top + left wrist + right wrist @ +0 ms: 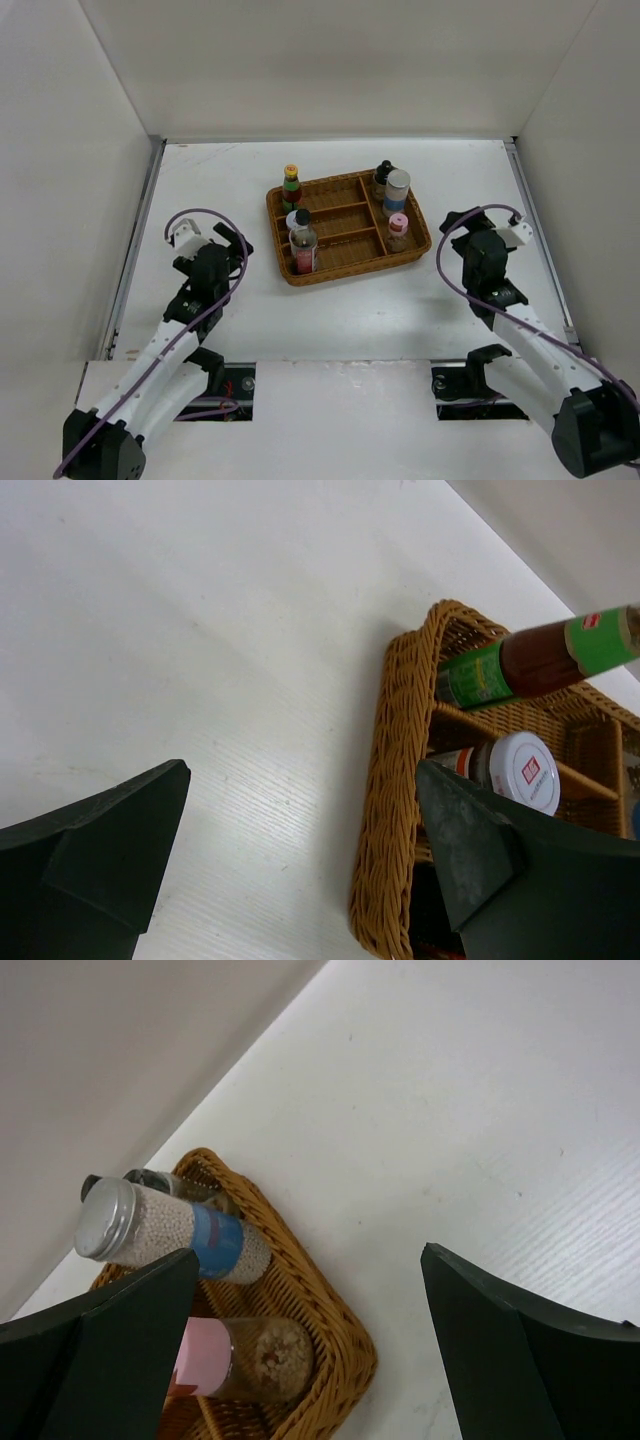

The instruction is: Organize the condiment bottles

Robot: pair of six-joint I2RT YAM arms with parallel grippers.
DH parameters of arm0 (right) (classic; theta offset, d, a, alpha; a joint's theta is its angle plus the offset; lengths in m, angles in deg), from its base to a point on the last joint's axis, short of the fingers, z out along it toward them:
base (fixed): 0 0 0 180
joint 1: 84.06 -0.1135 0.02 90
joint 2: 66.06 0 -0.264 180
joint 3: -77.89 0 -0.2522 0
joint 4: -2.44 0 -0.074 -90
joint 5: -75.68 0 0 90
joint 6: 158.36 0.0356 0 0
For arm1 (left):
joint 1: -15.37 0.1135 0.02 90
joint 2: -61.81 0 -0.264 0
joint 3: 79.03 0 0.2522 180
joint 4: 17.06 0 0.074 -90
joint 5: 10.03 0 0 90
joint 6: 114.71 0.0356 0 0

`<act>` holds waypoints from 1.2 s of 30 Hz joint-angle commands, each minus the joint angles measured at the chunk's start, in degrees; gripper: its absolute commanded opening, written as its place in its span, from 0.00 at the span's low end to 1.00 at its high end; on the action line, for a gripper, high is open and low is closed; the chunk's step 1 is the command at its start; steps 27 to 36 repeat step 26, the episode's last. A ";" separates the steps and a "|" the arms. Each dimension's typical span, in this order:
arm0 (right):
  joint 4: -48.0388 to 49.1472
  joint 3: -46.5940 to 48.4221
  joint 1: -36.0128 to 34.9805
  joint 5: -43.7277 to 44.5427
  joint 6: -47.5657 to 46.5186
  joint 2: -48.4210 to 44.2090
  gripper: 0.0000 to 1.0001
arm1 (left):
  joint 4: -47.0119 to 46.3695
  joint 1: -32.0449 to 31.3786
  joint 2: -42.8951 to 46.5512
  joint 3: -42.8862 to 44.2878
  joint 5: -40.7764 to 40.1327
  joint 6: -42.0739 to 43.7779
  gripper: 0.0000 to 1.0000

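All bottles stand in the wicker tray. On its left side are the green bottle with yellow cap, a white-capped jar and the tall clear red-labelled bottle with black cap. On its right side are the dark black-capped jar, the blue-labelled grey-capped cylinder and the pink-capped shaker. My left gripper is open and empty, left of the tray. My right gripper is open and empty, right of the tray. The left wrist view shows the green bottle; the right wrist view shows the cylinder and shaker.
The tray's woven left rim lies between my left fingers' line of sight, and its right corner sits between my right fingers. White walls enclose the table on three sides. Bare white tabletop surrounds the tray.
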 commanded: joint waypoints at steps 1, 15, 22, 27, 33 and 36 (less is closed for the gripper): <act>-4.66 2.18 0.24 -1.62 6.58 -1.22 1.00 | 5.14 1.57 -0.07 4.37 -1.24 1.02 1.00; -10.21 -1.86 2.44 -2.85 10.19 -7.03 1.00 | 12.60 0.25 0.54 9.99 -4.76 4.54 1.00; -7.49 -1.77 2.35 -5.75 9.93 -3.07 1.00 | 12.87 -1.07 1.25 11.93 -3.17 5.76 1.00; -6.52 -1.95 2.35 -5.66 9.49 -2.72 1.00 | 13.49 -1.50 1.42 13.69 -4.58 7.00 1.00; -6.52 -1.95 2.35 -5.66 9.49 -2.72 1.00 | 13.49 -1.50 1.42 13.69 -4.58 7.00 1.00; -6.52 -1.95 2.35 -5.66 9.49 -2.72 1.00 | 13.49 -1.50 1.42 13.69 -4.58 7.00 1.00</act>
